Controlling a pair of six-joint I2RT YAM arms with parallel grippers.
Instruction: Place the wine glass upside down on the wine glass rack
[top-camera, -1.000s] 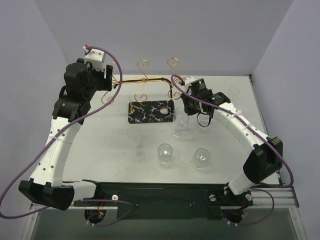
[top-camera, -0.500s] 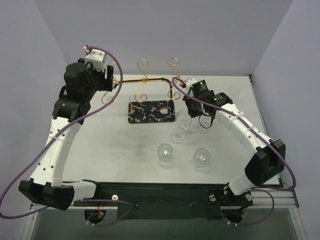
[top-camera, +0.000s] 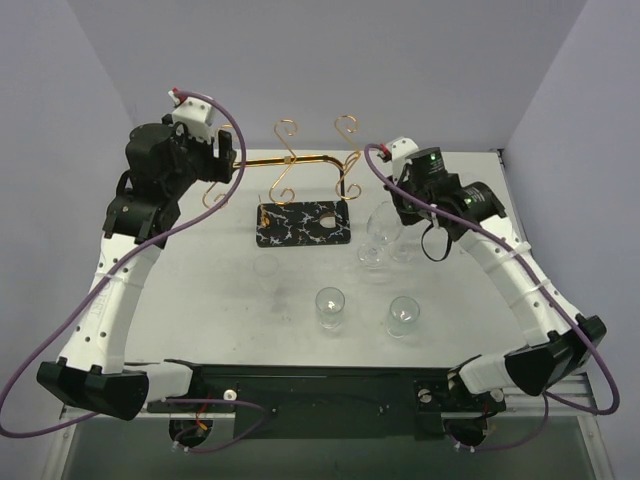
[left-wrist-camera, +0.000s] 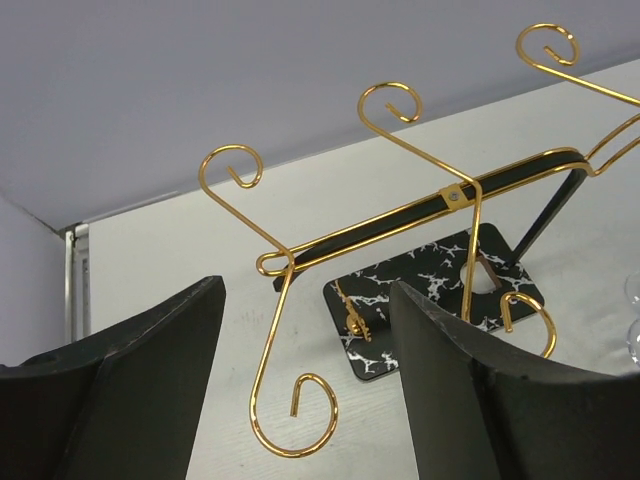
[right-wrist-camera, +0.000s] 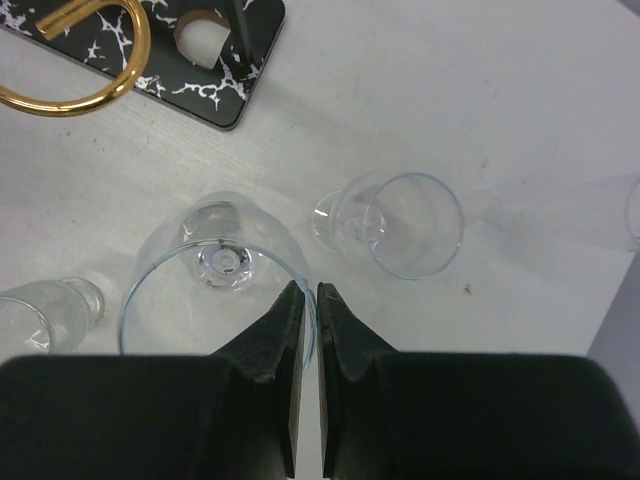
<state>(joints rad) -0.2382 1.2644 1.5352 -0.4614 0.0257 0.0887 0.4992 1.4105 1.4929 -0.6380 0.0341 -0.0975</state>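
Note:
My right gripper (right-wrist-camera: 308, 290) is shut on the rim of a clear wine glass (right-wrist-camera: 205, 262), pinching the glass wall between its fingertips. In the top view this wine glass (top-camera: 379, 230) hangs tilted below the right gripper (top-camera: 398, 207), just right of the rack's base. The wine glass rack (top-camera: 293, 163) is copper-gold wire with curled loops on a black white-veined base (top-camera: 300, 224). My left gripper (top-camera: 222, 150) stands open at the rack's left end. In the left wrist view, the rack's lower curl (left-wrist-camera: 297, 415) hangs between the open fingers of the left gripper (left-wrist-camera: 305, 390) without touching them.
Two more clear glasses stand on the near part of the table, one in the middle (top-camera: 330, 305) and one to its right (top-camera: 404, 313). Another clear glass (right-wrist-camera: 398, 225) sits right beside the held one. Walls close off the back and both sides.
The right arm has swung right and back, taking the wine glass up off the table and tilting it. The left arm has moved only slightly.

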